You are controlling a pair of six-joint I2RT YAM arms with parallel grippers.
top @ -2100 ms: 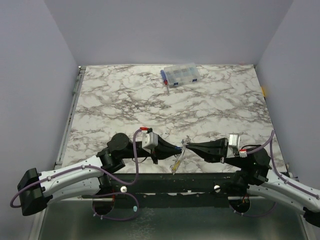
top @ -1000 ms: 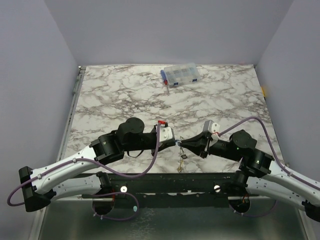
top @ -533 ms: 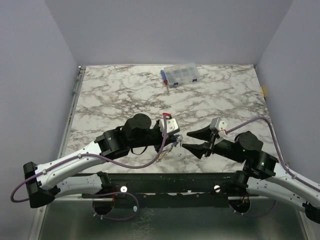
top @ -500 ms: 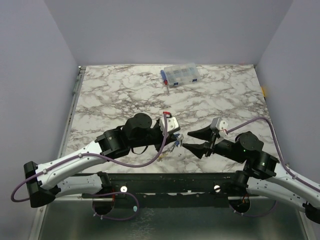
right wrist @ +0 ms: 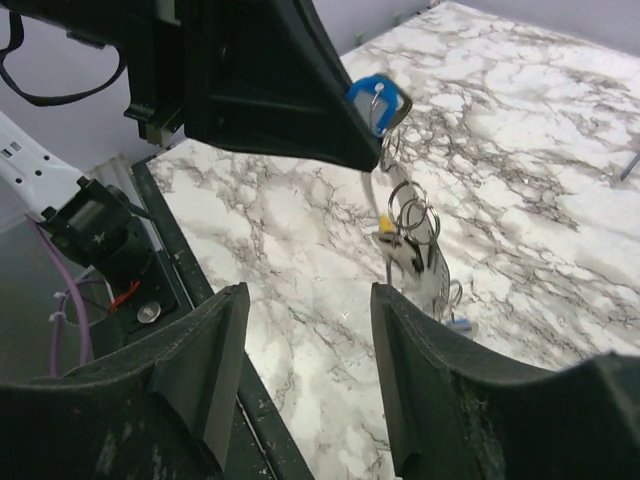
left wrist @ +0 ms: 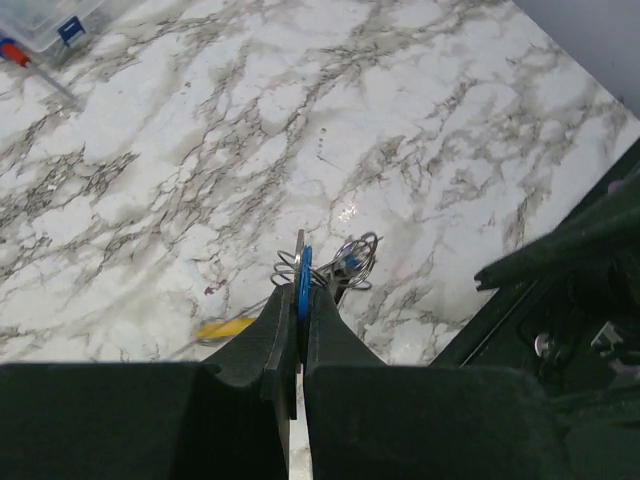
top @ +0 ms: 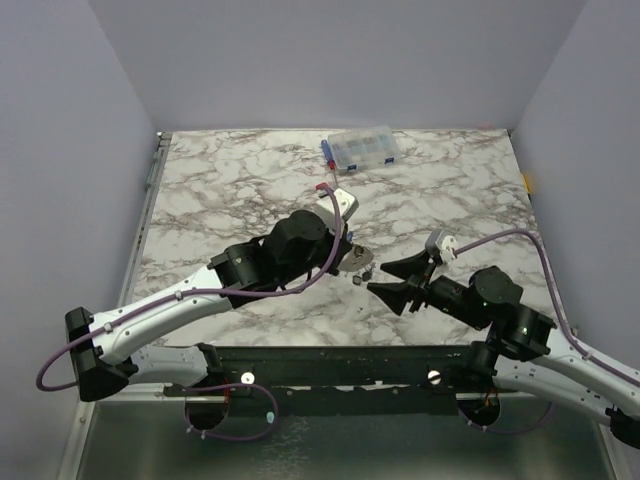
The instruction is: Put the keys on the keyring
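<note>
Now the keys (right wrist: pixel 405 235) hang together as one small bundle from the left hand (left wrist: pixel 302 300), above the near middle part of the marble desk (top: pixel 230 200). That hand is clenched on a flat blue key (right wrist: pixel 373 96), which stands on its edge between the two dark fingers. A thin wire loop passes through the hole of this key. Under it hangs the keyring (right wrist: pixel 412 212), seen as thin silver-grey hoops that overlap each other, together with a pale piece, a dark piece and, lowest, one more small blue piece. In the left wrist view a yellow key (left wrist: pixel 225 327) shows also, to the left of the fingers; I cannot tell if it touches the desk. The right hand (right wrist: pixel 310 295) is released, its fingers wide apart, and it points at the bundle from near without touching it. At the far edge of the desk, well apart from both hands, stands a clear box (top: pixel 362 148) with compartments and blue clasps. Small things lie inside it, but they are too small to name. A thin tool (left wrist: pixel 12 53) with a red handle lies just beside the left end of the box.
</note>
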